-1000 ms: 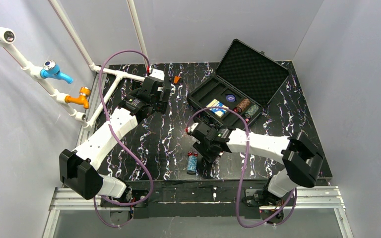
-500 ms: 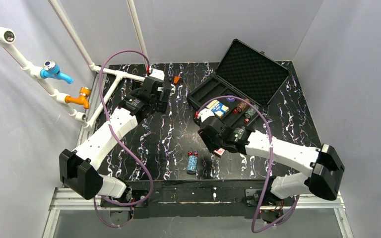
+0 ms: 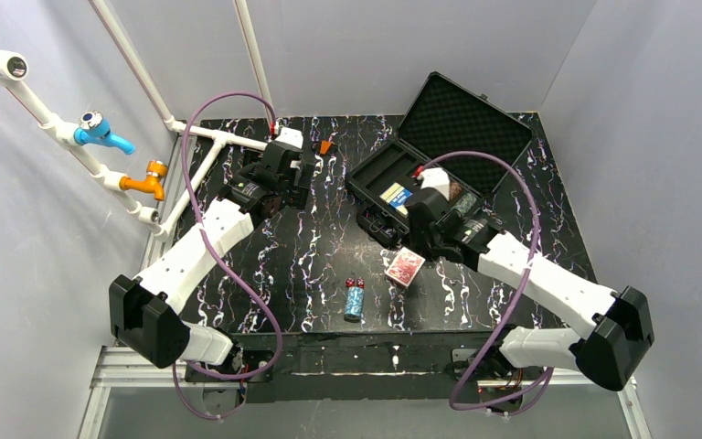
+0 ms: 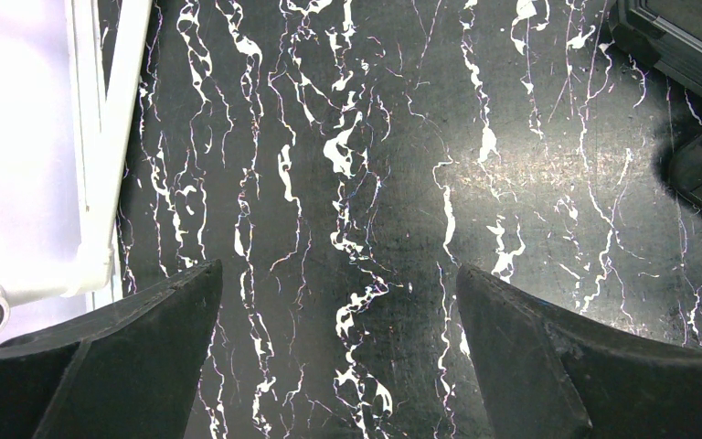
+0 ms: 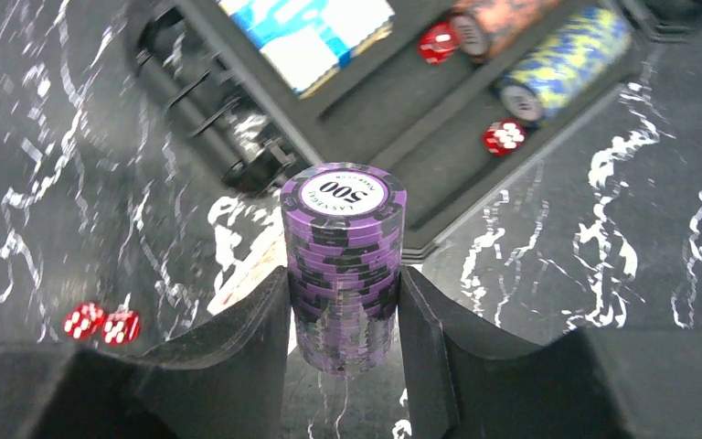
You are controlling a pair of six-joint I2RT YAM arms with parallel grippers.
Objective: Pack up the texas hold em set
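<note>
One tall purple chip stack (image 5: 343, 256) is pinched by its sides in the right gripper (image 5: 343, 302), at the near edge of the open case (image 3: 464, 128) (not yet in a slot). Tilting it or clipping the case wall could shear loose chips out. The left gripper (image 4: 336, 293) hangs spread wide over the surface (image 4: 356, 137), holding nothing.

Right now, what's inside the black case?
Inside the case: a blue-and-white card deck, an orange chip stack, a blue-and-yellow chip stack and two red dice. From above, the right arm covers part of the tray, so anything beneath it stays hidden.
</note>
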